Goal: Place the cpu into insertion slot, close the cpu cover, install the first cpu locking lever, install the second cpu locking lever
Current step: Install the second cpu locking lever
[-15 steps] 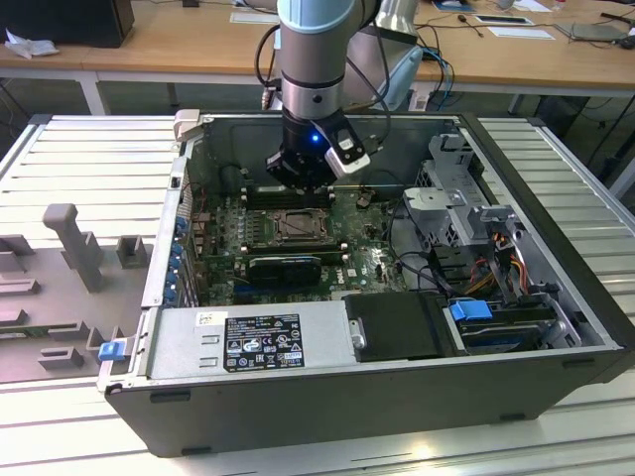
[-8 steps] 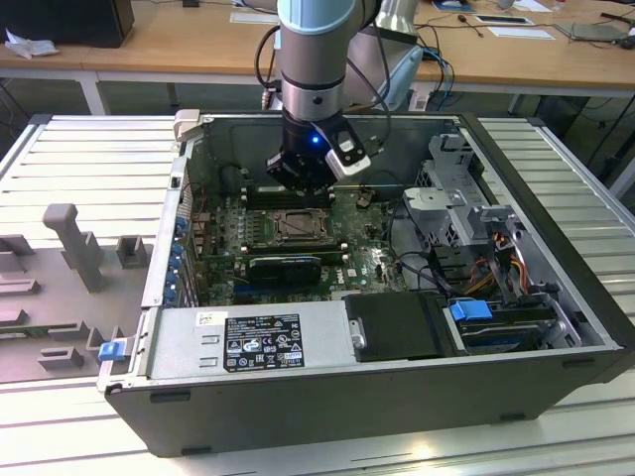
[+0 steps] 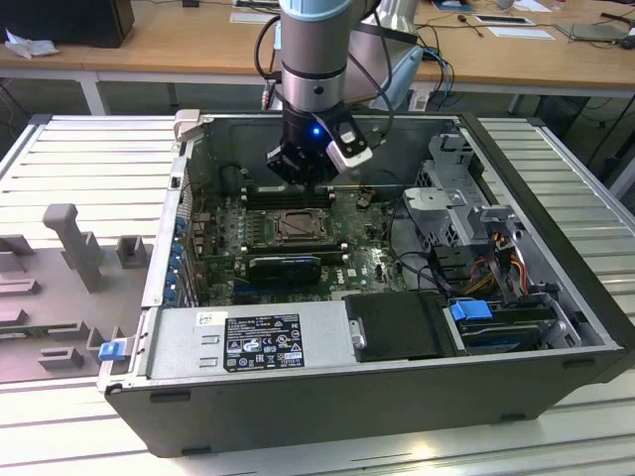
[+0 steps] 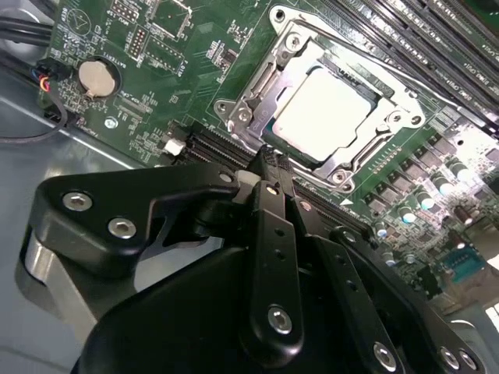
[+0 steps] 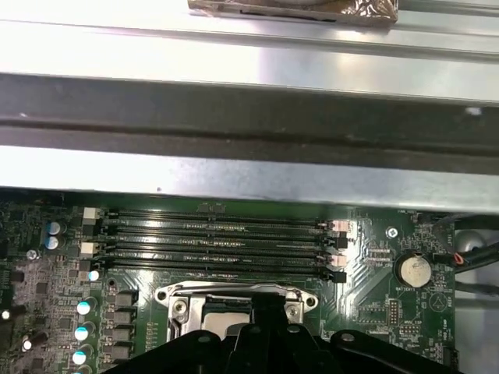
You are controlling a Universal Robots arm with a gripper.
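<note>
Pale silver cpu (image 4: 327, 105): you see it seated in the insertion slot (image 4: 373, 100), cpu cover (image 4: 261, 86) closed over it. Gripper (image 4: 269, 160): fingers clenched together, empty, at the cover's edge.

My gripper (image 4: 269, 160) hangs just beside the insertion slot (image 4: 327, 117); cpu (image 4: 323, 109) in it, cpu cover (image 4: 269, 82) shut over it, memory slots (image 5: 214, 241) beyond.

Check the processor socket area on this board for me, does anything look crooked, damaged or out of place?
Nothing stands out. In the second wrist view the cpu lies flat and square in the insertion slot, with the cpu cover down around it. The gripper is at the socket's edge, fingertips together, holding nothing.
</note>
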